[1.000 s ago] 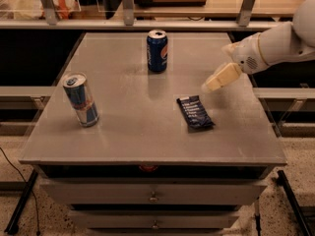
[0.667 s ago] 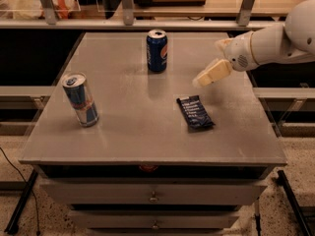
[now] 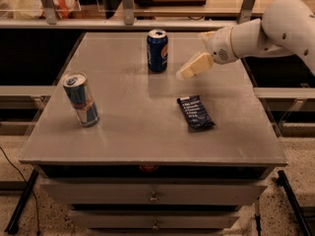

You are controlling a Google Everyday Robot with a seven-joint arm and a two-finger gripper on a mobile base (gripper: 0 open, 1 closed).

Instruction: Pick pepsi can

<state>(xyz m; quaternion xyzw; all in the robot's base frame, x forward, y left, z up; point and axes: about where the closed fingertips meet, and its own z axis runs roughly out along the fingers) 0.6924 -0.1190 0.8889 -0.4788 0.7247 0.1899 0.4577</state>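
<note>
End effector (image 3: 189,70) has shifted left and toward the far side of the counter (image 3: 133,136) since a second ago, closing on the pepsi can (image 3: 157,50). Cans and wrapper have not moved.

Progress: approach phase only, by my reading. End effector hangs in the air just right of the can, not touching it, tip angled down and left. Whether it is spread or pressed together: spread, though from this angle it reads as one cream wedge. Nothing is held. Left to do: cover the last gap, get around the can body, close, lift.

Task thing: pepsi can stands upright at the far middle of the counter, well apart from the other items.

Materials and shapes:
- pepsi can: dark blue cylinder, silver top with rim, round red-white-blue logo facing right. Glossy thin metal; likely slick and light.
- slim energy drink can (image 3: 81,100): taller, narrower, blue and silver, upright near the left edge.
- snack wrapper (image 3: 195,112): flat dark blue packet, slightly crinkled, lying right of centre.
- counter: matte grey top, smooth, with drawers (image 3: 154,196) below.
- robot arm (image 3: 266,33): white rounded shell, enters from the upper right.
</note>
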